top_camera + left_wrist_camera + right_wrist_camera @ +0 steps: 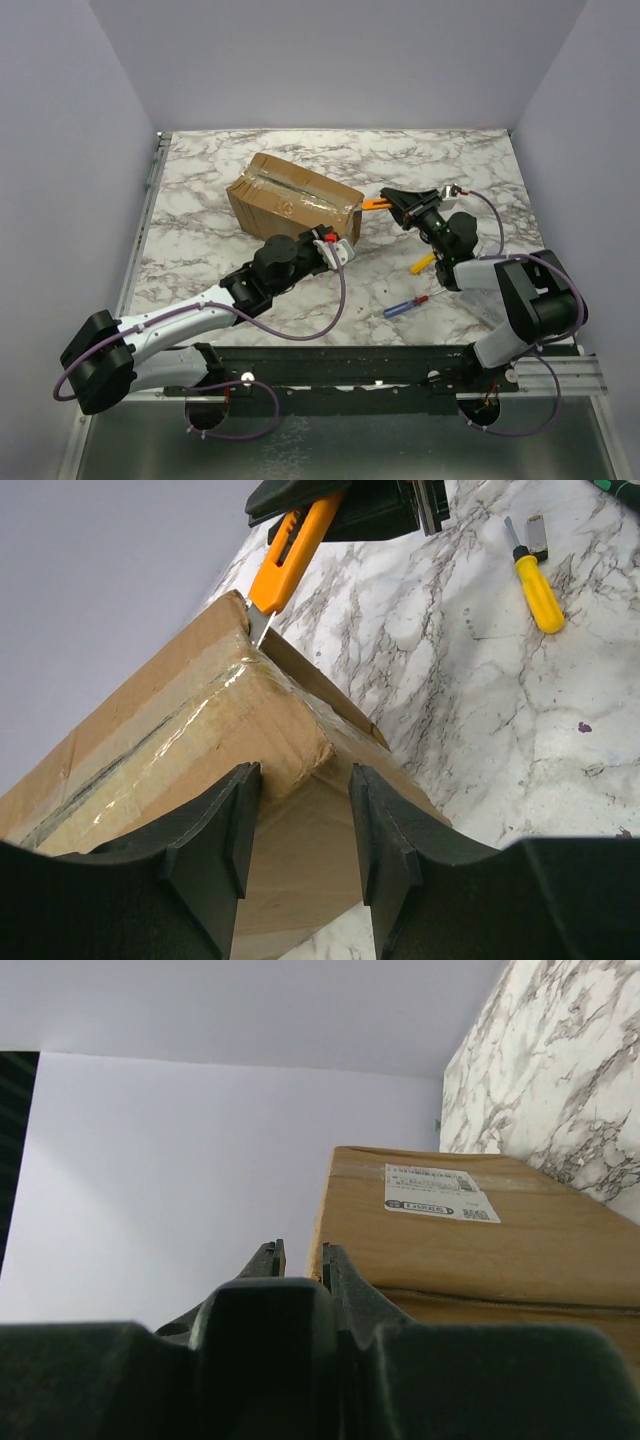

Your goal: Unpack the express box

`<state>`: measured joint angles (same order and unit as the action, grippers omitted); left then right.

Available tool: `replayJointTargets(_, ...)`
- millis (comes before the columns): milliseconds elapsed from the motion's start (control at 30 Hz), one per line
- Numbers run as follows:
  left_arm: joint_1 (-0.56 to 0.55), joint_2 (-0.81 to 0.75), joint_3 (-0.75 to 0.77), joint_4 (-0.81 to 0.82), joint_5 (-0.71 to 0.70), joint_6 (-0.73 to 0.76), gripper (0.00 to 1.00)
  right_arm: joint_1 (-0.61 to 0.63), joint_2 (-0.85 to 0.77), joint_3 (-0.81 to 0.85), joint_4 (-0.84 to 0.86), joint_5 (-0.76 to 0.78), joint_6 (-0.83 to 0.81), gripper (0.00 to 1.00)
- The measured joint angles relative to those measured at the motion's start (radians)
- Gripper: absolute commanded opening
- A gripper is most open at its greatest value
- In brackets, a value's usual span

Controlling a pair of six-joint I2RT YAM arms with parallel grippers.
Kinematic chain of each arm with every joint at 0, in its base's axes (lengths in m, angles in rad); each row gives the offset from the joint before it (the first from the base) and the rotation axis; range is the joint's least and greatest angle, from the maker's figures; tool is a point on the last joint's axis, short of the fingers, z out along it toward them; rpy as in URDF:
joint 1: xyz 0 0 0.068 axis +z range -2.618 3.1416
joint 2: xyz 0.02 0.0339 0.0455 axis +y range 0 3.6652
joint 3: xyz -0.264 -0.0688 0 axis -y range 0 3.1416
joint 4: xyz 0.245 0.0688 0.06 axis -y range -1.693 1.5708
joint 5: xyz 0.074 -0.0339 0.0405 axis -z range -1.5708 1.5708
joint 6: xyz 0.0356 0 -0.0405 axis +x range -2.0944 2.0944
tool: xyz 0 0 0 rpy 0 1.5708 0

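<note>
The express box [293, 199], brown cardboard with glossy tape along its top seam, lies tilted mid-table. My left gripper [340, 249] is at its near right corner. In the left wrist view its fingers [238, 820] stand open on either side of that corner of the express box [170, 730], and I cannot tell whether they touch it. My right gripper [398, 204] is shut on an orange utility knife [374, 203]. The knife [296, 548] has its blade tip at the box's far top corner. The right wrist view shows the box's long far side with a white label [440, 1194]; the knife is hidden there.
A yellow-handled screwdriver [422, 263] and a blue-and-red screwdriver [405, 306] lie on the marble table [200, 190] right of the box, near the right arm. The yellow screwdriver [536, 584] also shows in the left wrist view. Grey walls enclose the table on three sides.
</note>
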<state>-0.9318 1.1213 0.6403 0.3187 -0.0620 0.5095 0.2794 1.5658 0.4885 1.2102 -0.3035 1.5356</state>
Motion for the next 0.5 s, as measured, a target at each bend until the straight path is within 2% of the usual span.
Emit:
replayJointTargets(167, 0.0, 0.003, 0.001, 0.002, -0.008, 0.0, 0.46, 0.0, 0.024, -0.013, 0.056, -0.017, 0.024, 0.0)
replayJointTargets(500, 0.0, 0.008, 0.007, 0.002, -0.025, -0.018, 0.42, -0.008, 0.038, -0.008, 0.061, -0.061, 0.023, 0.0)
